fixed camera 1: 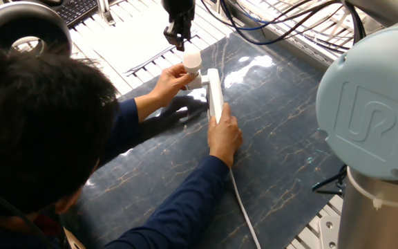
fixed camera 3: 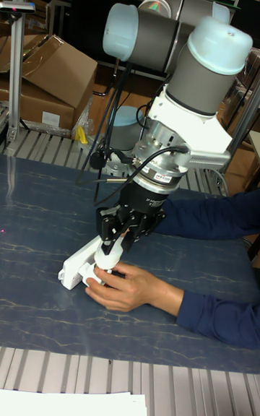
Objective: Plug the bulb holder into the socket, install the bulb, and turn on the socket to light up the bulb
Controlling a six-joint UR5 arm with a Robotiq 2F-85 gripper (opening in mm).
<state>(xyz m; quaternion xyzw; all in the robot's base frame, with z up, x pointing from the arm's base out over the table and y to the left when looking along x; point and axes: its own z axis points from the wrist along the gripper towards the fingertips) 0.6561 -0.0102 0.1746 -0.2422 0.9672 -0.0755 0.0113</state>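
Person's right hand [fixed camera 1: 224, 136] pins socket [fixed camera 1: 215, 95] at near end; left hand [fixed camera 1: 170, 84] steadies bulb [fixed camera 1: 191, 62], seated on bulb holder [fixed camera 1: 197, 79] w/ holder against socket's far end. Gripper [fixed camera 1: 177, 36] just above bulb; jaws look empty, gap can't tell. Come down centred on dome, grip lightly.

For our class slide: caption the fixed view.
Person steadies the socket and bulb while the tool hovers above.

A person's hand [fixed camera 1: 173, 84] holds the bulb [fixed camera 1: 191, 62] beside the socket [fixed camera 1: 215, 95], below the robot hand [fixed camera 1: 178, 34].
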